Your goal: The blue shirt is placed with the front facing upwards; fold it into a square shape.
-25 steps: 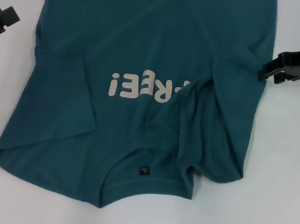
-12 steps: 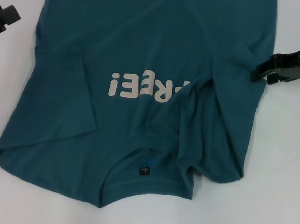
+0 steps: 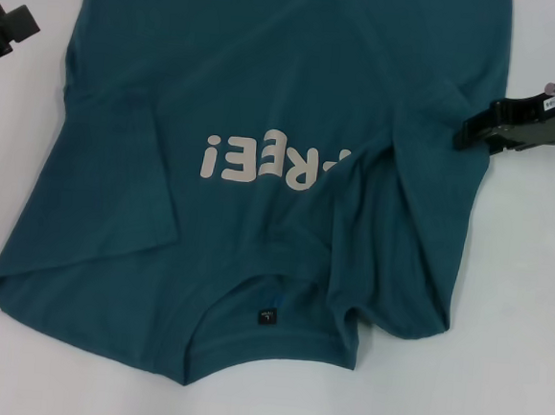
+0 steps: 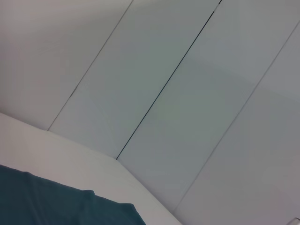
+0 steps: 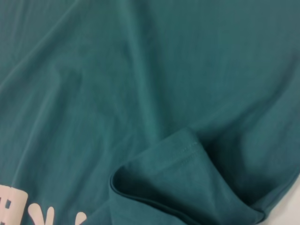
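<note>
Your table [image 3: 529, 314] is white, and the blue shirt [image 3: 258, 91] covers most of the middle of the head view, running off the top edge, its collar toward the bottom of the frame. It lies front up: the pale letters [image 3: 271, 161] show mid-frame, upside down to the camera, and the small black neck label [image 3: 266, 316] sits low centre.

By my reading you are partway through the first stage. The sleeve [image 3: 126, 172] at left of frame already lies folded in over the body. The right-of-frame side is folded across too, but loosely: it covers the start of the letters and bunches into ridges [image 3: 391, 226] down toward the collar. Still to do, I judge: tidy that side, then fold bottom to top into a square.

The right gripper [image 3: 468, 133] hangs at right of frame, its tips just over the shirt's edge; its fingers are part open with nothing held. The left gripper [image 3: 8, 28] sits at the upper left edge, raised above the table, apart from the shirt; you cannot tell its finger state.
</note>
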`<move>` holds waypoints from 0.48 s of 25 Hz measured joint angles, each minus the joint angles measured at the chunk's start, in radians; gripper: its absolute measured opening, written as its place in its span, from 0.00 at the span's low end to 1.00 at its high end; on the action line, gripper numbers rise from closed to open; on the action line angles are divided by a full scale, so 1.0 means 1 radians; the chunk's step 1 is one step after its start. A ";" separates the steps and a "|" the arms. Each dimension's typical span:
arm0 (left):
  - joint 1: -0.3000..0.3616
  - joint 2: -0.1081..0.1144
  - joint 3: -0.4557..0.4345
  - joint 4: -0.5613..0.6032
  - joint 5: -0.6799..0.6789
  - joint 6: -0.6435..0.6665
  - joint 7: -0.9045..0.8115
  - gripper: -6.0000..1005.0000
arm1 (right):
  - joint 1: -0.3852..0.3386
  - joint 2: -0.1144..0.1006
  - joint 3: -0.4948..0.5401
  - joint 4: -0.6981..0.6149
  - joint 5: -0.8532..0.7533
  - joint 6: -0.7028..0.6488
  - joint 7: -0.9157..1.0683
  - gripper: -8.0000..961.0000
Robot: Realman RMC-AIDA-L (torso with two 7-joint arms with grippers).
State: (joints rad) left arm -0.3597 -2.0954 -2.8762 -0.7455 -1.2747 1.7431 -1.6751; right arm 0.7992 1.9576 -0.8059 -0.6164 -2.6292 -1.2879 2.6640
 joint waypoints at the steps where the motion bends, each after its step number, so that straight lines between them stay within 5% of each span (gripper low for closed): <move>1: 0.000 0.000 0.000 0.000 0.000 -0.002 0.000 0.88 | 0.001 0.000 0.000 0.001 0.000 0.000 0.000 0.44; 12: -0.004 -0.002 0.003 0.000 0.000 -0.012 0.000 0.88 | 0.005 0.000 -0.001 0.002 0.052 -0.026 -0.003 0.41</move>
State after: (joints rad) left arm -0.3639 -2.0969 -2.8734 -0.7455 -1.2747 1.7315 -1.6751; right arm 0.8038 1.9577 -0.8065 -0.6143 -2.5777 -1.3142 2.6615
